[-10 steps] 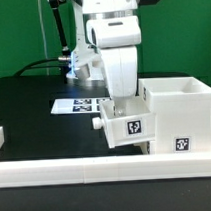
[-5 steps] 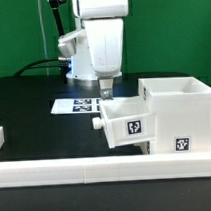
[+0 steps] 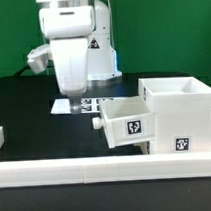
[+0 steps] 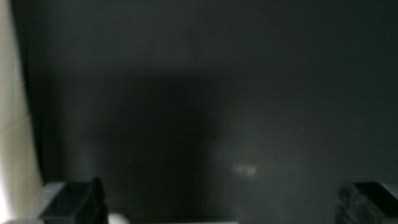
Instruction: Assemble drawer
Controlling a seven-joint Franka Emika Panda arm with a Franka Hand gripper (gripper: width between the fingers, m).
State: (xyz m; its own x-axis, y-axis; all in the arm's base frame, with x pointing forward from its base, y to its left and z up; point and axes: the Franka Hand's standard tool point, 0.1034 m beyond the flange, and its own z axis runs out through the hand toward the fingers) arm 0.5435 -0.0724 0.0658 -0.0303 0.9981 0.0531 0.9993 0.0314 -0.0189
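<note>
Gripper (image 4: pixel 221 200) moved off tray (image 3: pixel 126 123) toward exterior view's left; fingers apart, holding nothing.

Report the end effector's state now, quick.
End effector: open, holding nothing; the wrist view shows its two fingers spread wide over bare black table.

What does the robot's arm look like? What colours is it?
The arm is mostly smooth white, with a chunky, boxy hand and rounded joints. A small dark marking sits on the front of the hand. A bluish light glows beside it, and a black cable trails behind. In the wrist view, the gripper has two black fingers.
</note>
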